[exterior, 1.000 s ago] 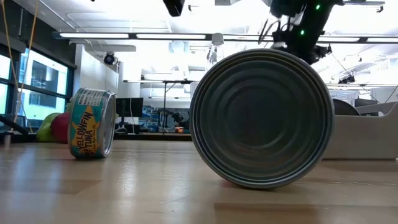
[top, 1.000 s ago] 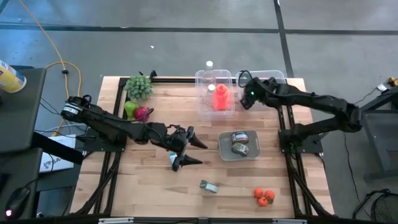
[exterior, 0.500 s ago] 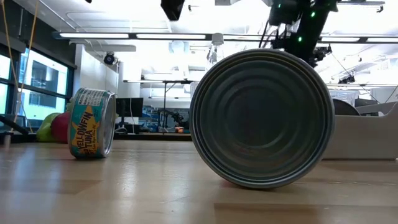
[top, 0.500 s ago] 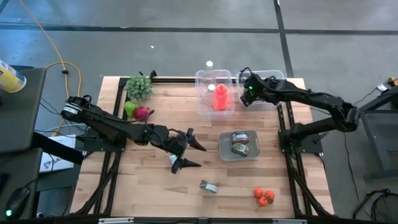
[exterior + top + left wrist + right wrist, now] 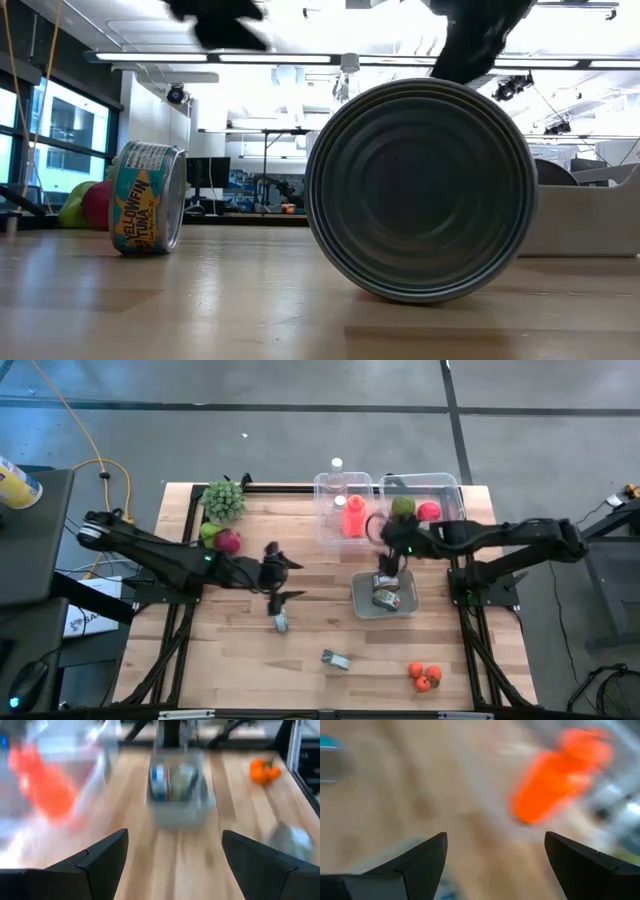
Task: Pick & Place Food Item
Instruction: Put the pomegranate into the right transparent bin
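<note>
I am holding my right gripper [image 5: 385, 565] over the grey tray [image 5: 362, 603], fingers wide apart and gripping nothing. The two cans [image 5: 384, 590] are lying in the tray, just under it. My left gripper [image 5: 284, 580] is hanging mid-table, fingers wide apart too, with a small can [image 5: 280, 622] lying just beside it.

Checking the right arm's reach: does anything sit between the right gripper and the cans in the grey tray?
Nothing visible does. The open right gripper hangs over the far edge of the grey tray, and the cans lie uncovered in it.
</note>
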